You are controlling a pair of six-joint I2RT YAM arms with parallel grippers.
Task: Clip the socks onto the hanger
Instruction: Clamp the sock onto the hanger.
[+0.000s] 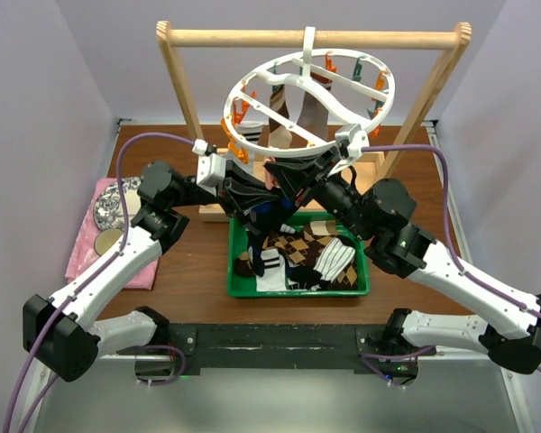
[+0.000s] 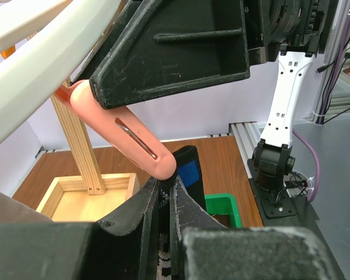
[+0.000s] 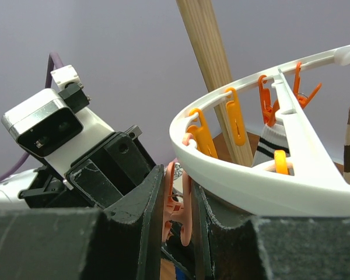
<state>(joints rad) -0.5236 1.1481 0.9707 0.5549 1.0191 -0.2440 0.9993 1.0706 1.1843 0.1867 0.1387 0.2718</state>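
Note:
The white ring hanger (image 1: 307, 95) hangs by its hook from the wooden bar, and three socks (image 1: 311, 113) are clipped inside it. Below its near rim both grippers nearly meet. My left gripper (image 2: 163, 188) is shut on a black, white and blue sock (image 2: 189, 172), whose top edge sits against the tip of a salmon peg (image 2: 125, 131). My right gripper (image 3: 176, 175) is shut on that same peg (image 3: 187, 201), squeezing its handles just under the hanger rim (image 3: 251, 186). From above, the left gripper (image 1: 261, 187) and right gripper (image 1: 287, 176) are close together.
A green tray (image 1: 298, 290) under the grippers holds several loose socks (image 1: 329, 262). The light wooden frame (image 1: 311, 38) stands behind, its base box (image 2: 87, 195) in the middle. A pink cloth (image 1: 86, 257) lies at the far left. Orange pegs (image 3: 201, 137) line the ring.

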